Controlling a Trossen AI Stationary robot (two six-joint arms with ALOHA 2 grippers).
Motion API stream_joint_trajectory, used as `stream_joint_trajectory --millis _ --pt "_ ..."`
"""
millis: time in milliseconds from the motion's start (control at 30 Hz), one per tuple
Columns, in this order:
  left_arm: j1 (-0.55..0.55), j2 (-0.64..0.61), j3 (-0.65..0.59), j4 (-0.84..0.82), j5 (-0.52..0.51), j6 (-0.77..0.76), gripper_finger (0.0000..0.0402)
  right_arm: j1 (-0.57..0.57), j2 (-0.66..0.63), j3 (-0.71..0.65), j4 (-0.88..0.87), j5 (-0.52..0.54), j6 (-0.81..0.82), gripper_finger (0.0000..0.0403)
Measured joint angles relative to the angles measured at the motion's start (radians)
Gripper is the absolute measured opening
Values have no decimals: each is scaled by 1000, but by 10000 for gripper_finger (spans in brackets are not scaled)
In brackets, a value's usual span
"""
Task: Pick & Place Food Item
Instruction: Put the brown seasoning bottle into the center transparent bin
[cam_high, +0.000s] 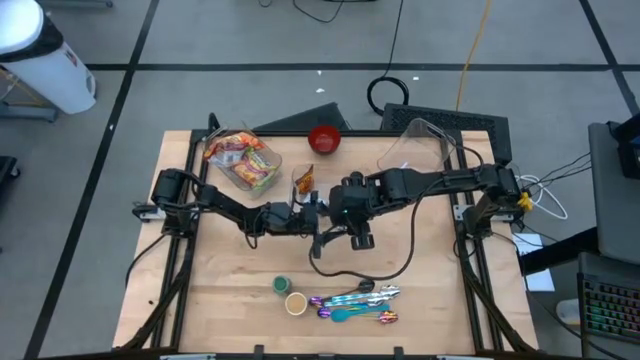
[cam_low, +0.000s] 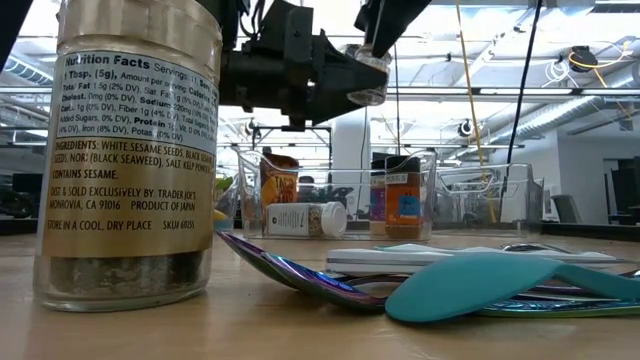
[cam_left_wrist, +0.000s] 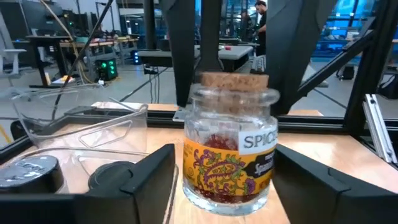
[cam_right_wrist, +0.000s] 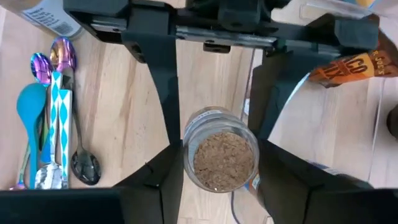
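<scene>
A glass spice jar (cam_left_wrist: 227, 155) has a cork stopper, an orange label and red spice inside. It is held above the middle of the table, clear of it in the low view (cam_low: 368, 78). My left gripper (cam_high: 312, 216) reaches in level from the table's left and is opening around the jar's body. My right gripper (cam_high: 350, 214) points down over the jar and is shut on its upper part; its wrist view shows the cork (cam_right_wrist: 221, 155) from above. In the high view the right gripper hides the jar. My left gripper is letting go of the jar's lower body (cam_left_wrist: 189, 180) between its two fingers, level, from the table's left. The jar stands upright, lifted clear. My right gripper comes from above, pointing down, one finger on each side of the jar's rim (cam_right_wrist: 186, 152). Its fingers (cam_left_wrist: 186, 74) stand beside the neck.
At the back left a clear bin (cam_high: 243, 160) holds snack packets, with a red bowl (cam_high: 324, 138) next to it. An empty clear container (cam_high: 420, 150) stands at the back right. An orange packet (cam_high: 303, 180), two small jars (cam_high: 289, 294), several spoons (cam_high: 355, 303) and a cable (cam_high: 360, 270) lie nearby.
</scene>
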Motion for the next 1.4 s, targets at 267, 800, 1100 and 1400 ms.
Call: stream_joint_trajectory --millis 267,800,1100,1400 --pt "2 -101 0 -150 -7 -30 294 -18 -37 1 -68 102 -12 159" --pt "2 -551 0 -746 -9 -65 297 -210 -80 2 0 90 -52 159" --pt "-23 -599 -1 -749 -14 -50 296 -265 51 -58 72 20 -102 159" --pt "-30 -599 -1 -767 -15 -50 296 -285 139 -192 167 19 -114 159"
